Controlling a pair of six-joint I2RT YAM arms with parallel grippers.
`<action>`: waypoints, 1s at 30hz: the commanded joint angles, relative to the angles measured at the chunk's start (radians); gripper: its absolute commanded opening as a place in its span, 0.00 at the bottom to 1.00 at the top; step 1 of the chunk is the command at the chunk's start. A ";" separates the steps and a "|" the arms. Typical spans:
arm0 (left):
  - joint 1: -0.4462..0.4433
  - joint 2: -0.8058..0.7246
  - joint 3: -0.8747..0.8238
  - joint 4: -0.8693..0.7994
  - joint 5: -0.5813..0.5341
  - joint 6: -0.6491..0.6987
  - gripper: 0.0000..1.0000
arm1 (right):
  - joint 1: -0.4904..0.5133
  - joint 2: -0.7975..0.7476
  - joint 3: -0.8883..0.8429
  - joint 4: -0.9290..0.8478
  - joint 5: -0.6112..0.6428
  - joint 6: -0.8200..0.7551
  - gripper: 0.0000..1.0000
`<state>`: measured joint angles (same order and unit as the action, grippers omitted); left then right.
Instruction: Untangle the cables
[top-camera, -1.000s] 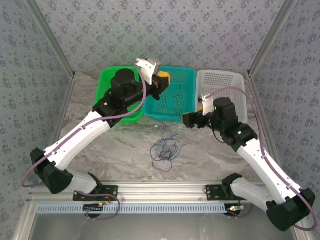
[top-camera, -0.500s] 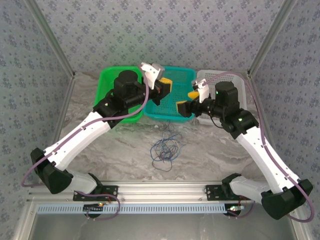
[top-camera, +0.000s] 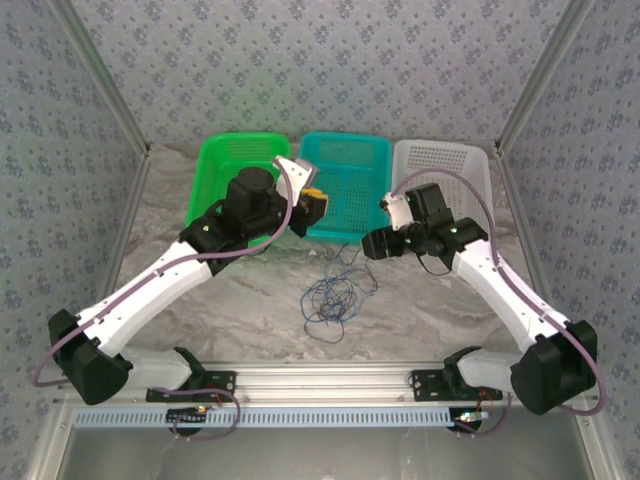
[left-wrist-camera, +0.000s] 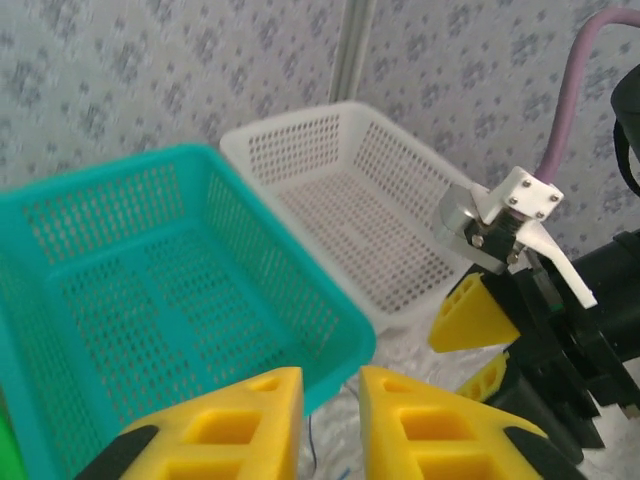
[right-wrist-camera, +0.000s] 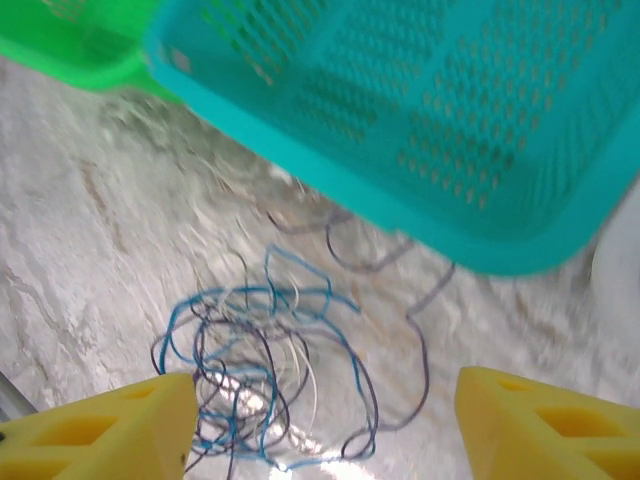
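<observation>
Blue, white and dark cables (top-camera: 330, 297) lie in one loose snarl on the marbled table (top-camera: 200, 290), just in front of the teal basket (top-camera: 350, 175), with a dark strand trailing off toward that basket's near rim. The right tool (top-camera: 376, 243) hangs just beyond the heap and to its right, its yellow fingers (right-wrist-camera: 545, 420) spread wide and empty as the wrist view looks down on the loops. The left tool (top-camera: 311, 200) hovers at the teal basket's near left corner, its fingers (left-wrist-camera: 250, 415) parted by a narrow gap with nothing between them. The danger from here appears to lie in the grab itself. With jaws that wide, the right tool could close on several cords at once, and a lift would likely draw the knot tighter rather than free a single colour. The cords are far thinner than the pads, so one may equally slip out, or be pressed flat against the table without being caught. The trailing dark strand looks liable to catch on the basket's edge and drag the basket if pulled. The two tools stand near each other, the right one plainly in sight from the left wrist, so a reach by both for the heap at once risks a knock between them. A green basket (top-camera: 235, 160) and a white basket (top-camera: 445, 165) flank the teal one, both apart from the heap.
</observation>
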<state>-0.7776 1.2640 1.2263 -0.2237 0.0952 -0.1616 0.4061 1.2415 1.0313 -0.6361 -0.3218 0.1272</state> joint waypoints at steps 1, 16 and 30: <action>0.009 -0.054 -0.058 0.017 -0.048 -0.040 0.28 | -0.004 0.012 -0.071 -0.053 -0.011 0.098 0.68; 0.013 -0.059 -0.106 0.034 -0.046 -0.064 0.33 | 0.062 0.134 -0.186 0.106 -0.037 0.144 0.58; 0.018 -0.093 -0.127 0.037 -0.076 -0.063 0.35 | 0.097 0.158 -0.155 0.130 -0.014 0.121 0.00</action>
<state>-0.7654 1.1927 1.0954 -0.2127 0.0353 -0.2180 0.4835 1.4506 0.8406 -0.4839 -0.3485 0.2680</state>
